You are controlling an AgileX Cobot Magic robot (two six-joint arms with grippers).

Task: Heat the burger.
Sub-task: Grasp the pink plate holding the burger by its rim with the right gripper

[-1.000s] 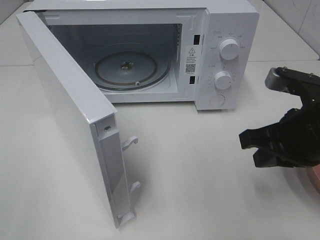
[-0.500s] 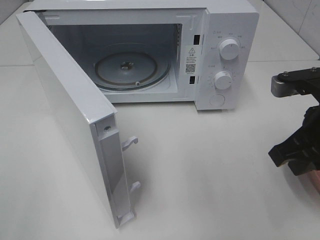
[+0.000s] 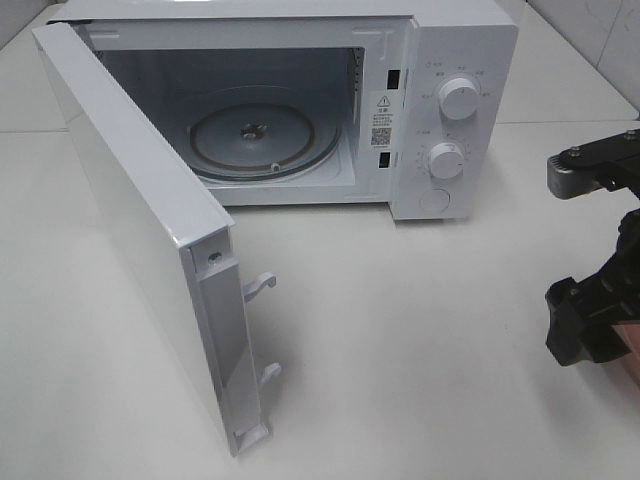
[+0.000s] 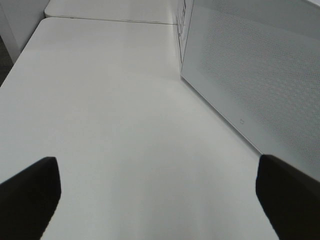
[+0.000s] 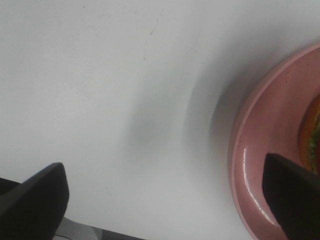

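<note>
only orange-green edge of burger (image 5: pixel 313 135) showing, on glossy round pink plate (image 5: pixel 265 150) just beside black right gripper (image 5: pixel 160 197), fingers wide apart, empty. black left gripper (image 4: pixel 160 195) same. prob soft, stacked, tippy: grab by plate rim, keep level.

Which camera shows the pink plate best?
Right wrist: the pink plate shows its rim and glossy surface. Exterior high catches only a pink sliver at its right edge; left wrist shows none.

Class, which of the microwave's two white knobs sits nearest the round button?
The lower knob; it sits just above the button, while the upper knob is higher.
</note>
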